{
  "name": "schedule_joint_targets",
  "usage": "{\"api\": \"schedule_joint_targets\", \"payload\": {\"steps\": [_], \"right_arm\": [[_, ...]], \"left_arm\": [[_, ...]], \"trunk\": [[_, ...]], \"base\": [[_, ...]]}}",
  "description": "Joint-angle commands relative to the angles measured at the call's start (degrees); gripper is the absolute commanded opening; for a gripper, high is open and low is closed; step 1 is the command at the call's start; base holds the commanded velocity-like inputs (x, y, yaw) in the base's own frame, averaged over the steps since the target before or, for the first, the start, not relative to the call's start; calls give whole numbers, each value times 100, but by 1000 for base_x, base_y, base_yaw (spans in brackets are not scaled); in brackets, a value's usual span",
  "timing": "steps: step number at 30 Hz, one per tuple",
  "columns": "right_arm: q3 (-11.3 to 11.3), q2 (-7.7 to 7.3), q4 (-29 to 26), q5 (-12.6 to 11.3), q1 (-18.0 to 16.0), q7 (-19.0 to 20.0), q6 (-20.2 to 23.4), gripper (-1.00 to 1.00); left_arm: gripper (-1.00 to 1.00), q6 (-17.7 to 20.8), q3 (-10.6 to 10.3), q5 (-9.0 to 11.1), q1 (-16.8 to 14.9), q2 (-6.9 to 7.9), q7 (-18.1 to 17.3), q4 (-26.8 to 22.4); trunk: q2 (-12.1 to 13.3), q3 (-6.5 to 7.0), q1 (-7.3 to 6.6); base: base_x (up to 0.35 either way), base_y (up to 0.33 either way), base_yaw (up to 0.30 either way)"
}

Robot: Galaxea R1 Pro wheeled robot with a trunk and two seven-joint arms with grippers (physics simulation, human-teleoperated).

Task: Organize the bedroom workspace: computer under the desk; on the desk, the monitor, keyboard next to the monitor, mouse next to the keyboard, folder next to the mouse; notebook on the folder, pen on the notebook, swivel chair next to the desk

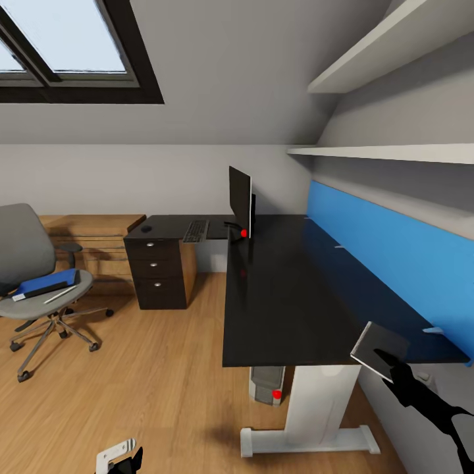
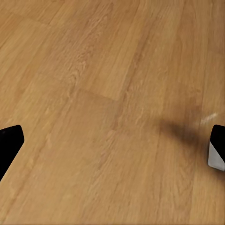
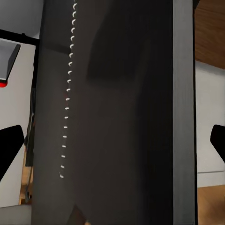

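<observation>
My right gripper (image 1: 390, 361) is shut on the black spiral-bound notebook (image 1: 378, 347), which hangs tilted at the near right corner of the glossy black desk (image 1: 289, 296). The right wrist view looks onto the notebook's cover (image 3: 117, 112) with its wire spiral, a fingertip at either side. The monitor (image 1: 239, 192) stands on the desk, with the keyboard (image 1: 195, 231) and mouse (image 1: 146, 229) to its left. At the left, the grey swivel chair (image 1: 23, 243) carries the blue folder (image 1: 43, 284) and the pen (image 1: 60, 294). The computer (image 1: 266, 384) sits under the desk. My left gripper (image 1: 122, 457) hangs open over the floor (image 2: 93, 93).
A blue wall panel (image 1: 388, 243) runs behind the desk, with white shelves (image 1: 395, 153) above it. The drawer unit (image 1: 158, 273) stands under the desk's left wing, and a wooden dresser (image 1: 99, 243) is behind the chair. The desk's white leg (image 1: 316, 415) is near my right arm.
</observation>
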Motion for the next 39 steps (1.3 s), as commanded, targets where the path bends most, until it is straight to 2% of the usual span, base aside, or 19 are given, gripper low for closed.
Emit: {"api": "schedule_joint_targets", "payload": {"steps": [1,33,34,39], "right_arm": [[-20,2,0,-4,-6,12,40,100],[-20,2,0,-4,-6,12,40,100],[-20,2,0,-4,-6,12,40,-100],[-13,2,0,-4,-6,12,39,-100]], "left_arm": [[100,-26,-41,60,-5,5,-7,5],[100,-26,-41,60,-5,-3,-7,5],[100,-26,-41,60,-5,-3,-7,5],[100,-26,-41,60,-5,-4,-7,5]], "trunk": [[-3,-6,0],[-3,-6,0],[-3,-6,0],[-3,-6,0]], "base": [[31,0,0],[3,0,0],[0,0,0],[0,0,0]]}}
